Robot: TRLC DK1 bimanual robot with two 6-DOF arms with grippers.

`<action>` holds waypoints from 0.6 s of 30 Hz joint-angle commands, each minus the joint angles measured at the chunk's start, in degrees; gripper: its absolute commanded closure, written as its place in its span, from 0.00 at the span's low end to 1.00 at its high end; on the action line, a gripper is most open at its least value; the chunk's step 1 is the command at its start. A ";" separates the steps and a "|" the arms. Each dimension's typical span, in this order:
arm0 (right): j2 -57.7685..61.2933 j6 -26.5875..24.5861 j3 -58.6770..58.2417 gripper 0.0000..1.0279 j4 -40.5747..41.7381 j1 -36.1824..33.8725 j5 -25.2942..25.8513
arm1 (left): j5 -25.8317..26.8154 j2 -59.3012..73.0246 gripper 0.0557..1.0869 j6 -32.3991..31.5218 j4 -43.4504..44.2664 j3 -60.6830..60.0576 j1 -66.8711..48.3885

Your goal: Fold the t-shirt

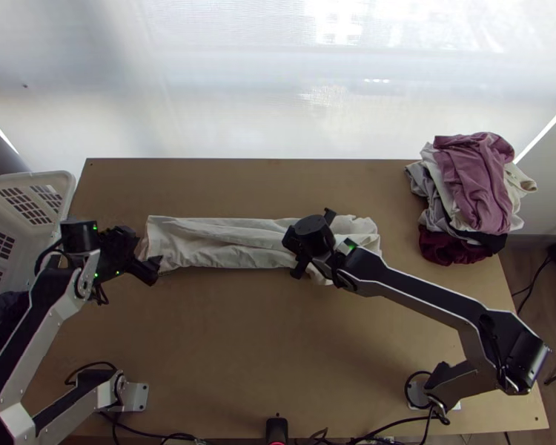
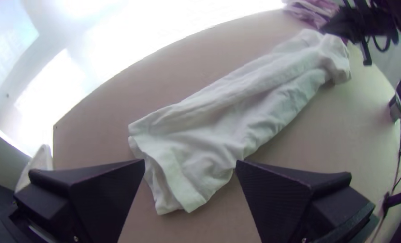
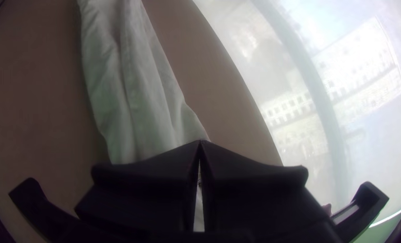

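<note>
The white t-shirt lies in a long, narrow, wrinkled strip across the middle of the table, its right end bunched. At its left end is my left gripper, the fingers apart. In the left wrist view, the t-shirt has layered edges near the open left gripper, with no cloth seen pinched. My right gripper is over the strip's right part. The right wrist view has the right gripper shut, its tips meeting over the t-shirt; no cloth is seen between them.
A pile of clothes, mauve on top, sits at the table's back right corner. The white basket stands at the left edge with dark cloth inside. Bare table lies in front of the t-shirt, with cables along the near edge.
</note>
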 commanded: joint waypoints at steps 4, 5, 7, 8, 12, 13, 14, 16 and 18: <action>3.49 -0.63 0.29 0.97 1.87 -1.71 0.21 | -12.39 -14.89 0.05 14.93 21.40 -21.26 -10.96; 3.58 -0.63 0.20 0.97 1.87 -1.97 0.30 | -12.83 -16.03 0.05 17.47 25.53 -24.07 -11.14; 3.67 -0.81 0.20 0.97 1.87 -2.67 0.21 | -13.18 -17.17 0.05 20.46 31.33 -28.03 -12.19; 3.76 -0.81 0.20 0.97 1.87 -2.94 0.21 | -13.18 -17.26 0.05 21.17 33.52 -29.17 -12.54; 3.76 -0.90 0.20 0.97 1.87 -3.99 0.21 | -13.18 -15.15 0.05 24.07 39.24 -31.28 -13.24; 3.76 -0.90 0.11 0.97 1.87 -4.17 0.21 | -13.18 -14.71 0.05 24.68 40.56 -32.07 -13.42; 3.76 -0.90 0.11 0.97 1.87 -4.43 0.21 | -13.10 -14.53 0.05 26.09 42.40 -33.30 -13.95; 3.85 -0.98 0.02 0.97 1.87 -4.78 0.21 | -12.75 -14.53 0.05 27.32 43.54 -34.79 -16.06; 3.85 -0.98 0.02 0.97 1.87 -4.96 0.21 | -12.83 -14.36 0.05 28.55 43.54 -35.58 -18.87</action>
